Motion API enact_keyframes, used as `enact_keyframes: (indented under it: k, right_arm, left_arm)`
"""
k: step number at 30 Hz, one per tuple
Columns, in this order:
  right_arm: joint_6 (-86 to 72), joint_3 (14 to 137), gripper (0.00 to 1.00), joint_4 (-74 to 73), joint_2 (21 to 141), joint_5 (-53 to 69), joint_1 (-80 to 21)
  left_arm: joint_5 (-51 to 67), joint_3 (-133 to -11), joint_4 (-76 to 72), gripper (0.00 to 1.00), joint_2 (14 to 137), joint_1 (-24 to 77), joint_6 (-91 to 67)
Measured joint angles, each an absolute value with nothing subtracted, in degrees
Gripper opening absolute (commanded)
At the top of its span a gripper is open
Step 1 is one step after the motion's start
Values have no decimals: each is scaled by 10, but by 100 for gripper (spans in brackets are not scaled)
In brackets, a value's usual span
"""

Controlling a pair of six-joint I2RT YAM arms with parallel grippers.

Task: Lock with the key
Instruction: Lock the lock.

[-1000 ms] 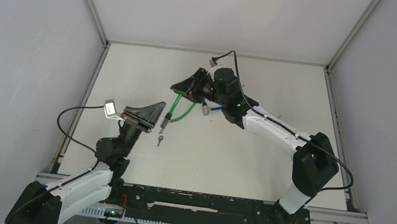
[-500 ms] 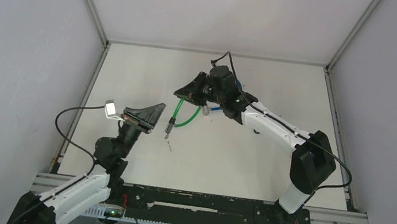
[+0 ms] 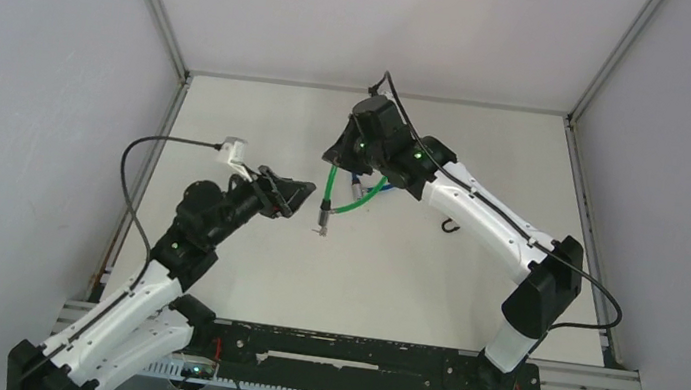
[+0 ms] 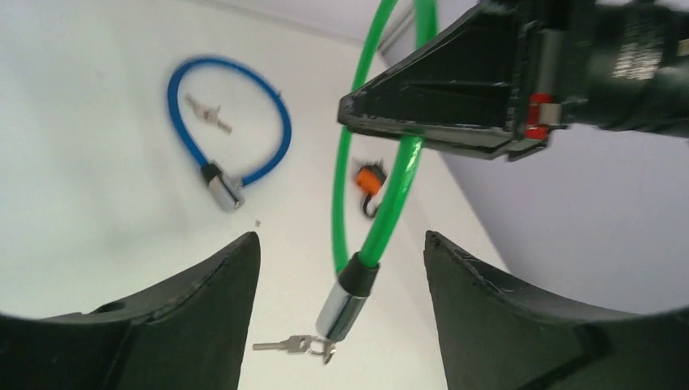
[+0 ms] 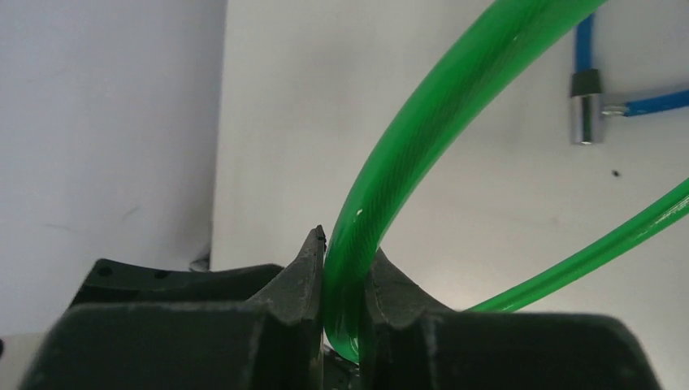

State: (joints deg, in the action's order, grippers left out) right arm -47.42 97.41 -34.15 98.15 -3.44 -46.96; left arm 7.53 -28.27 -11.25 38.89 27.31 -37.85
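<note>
While right gripper (image 5: pixel 344 262) pinches green cable lock (image 4: pixel 392 193) clear above table (image 3: pixel 250 122), lock barrel (image 4: pixel 344 302) hangs lowest, key (image 4: pixel 280 346) at its bottom end. Left gripper (image 4: pixel 341 240) near barrel, jaws spread wide, holding nothing.

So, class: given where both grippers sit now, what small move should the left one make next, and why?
Probably ease the open left gripper toward the key and close on it. The right gripper is shut on the green cable, holding it up, and the key hangs at the lower end of the lock barrel, just in front of the left gripper's fingers.
</note>
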Motion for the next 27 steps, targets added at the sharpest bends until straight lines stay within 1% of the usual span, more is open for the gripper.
enact_keyframes:
  k: [6, 10, 14, 22, 24, 26, 27]
  right_arm:
    - [-439, 977, 0, -406, 982, -88, -478]
    - [-423, 980, 0, -424, 983, -101, -477]
    - [-412, 988, 0, -432, 983, -104, -477]
    - [-396, 999, 0, -434, 983, -105, -478]
    - [-392, 999, 0, -437, 983, -106, -478]
    - [-390, 999, 0, -440, 983, -108, -478]
    - [-389, 999, 0, -441, 983, -109, -479]
  left_arm:
    - [99, -321, -26, 98, 442, 289, -338]
    - [98, -350, 11, 100, 466, 317, -312]
    - [98, -378, 21, 100, 503, 344, -299]
    - [92, -381, 13, 99, 567, 387, -300]
    - [91, -381, 11, 94, 582, 394, -300]
    - [89, -381, 5, 83, 594, 399, -301]
    - [86, -381, 2, 80, 598, 401, -304]
